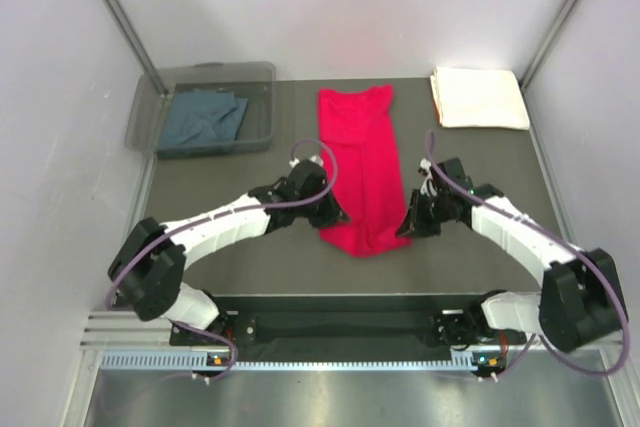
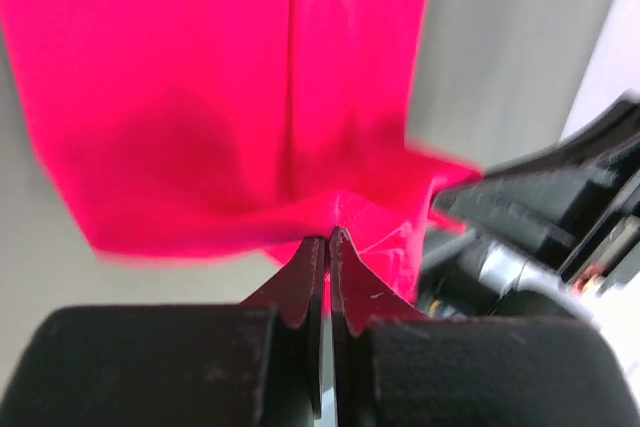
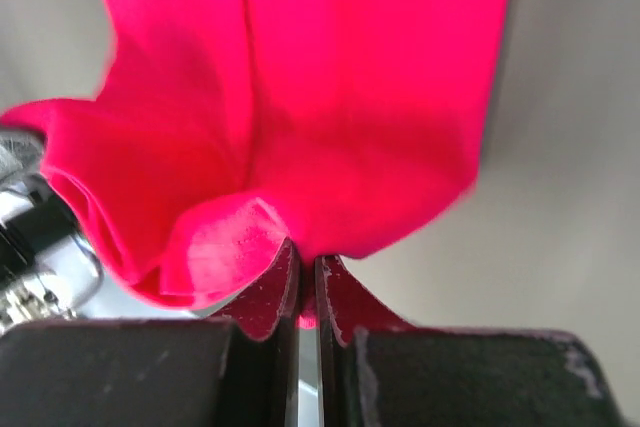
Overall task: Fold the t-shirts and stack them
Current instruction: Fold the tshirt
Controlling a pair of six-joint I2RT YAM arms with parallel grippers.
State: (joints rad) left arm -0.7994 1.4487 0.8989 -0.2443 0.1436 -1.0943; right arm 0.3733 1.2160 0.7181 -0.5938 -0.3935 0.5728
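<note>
Left gripper [image 2: 328,239] clamps shut on the near left edge of the red t-shirt [image 1: 360,162]; right gripper [image 3: 307,259] pinches its near right edge, the rest lying on the table [image 1: 230,172].

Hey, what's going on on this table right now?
Two robot arms are folding a red t-shirt, which lies as a long strip mid-table. The left arm's fingers and the right arm's fingers are each shut on a near corner of it, one per side. A cream-white t-shirt sits folded at the far right corner, and a blue-grey t-shirt lies crumpled in the clear bin at far left.
</note>
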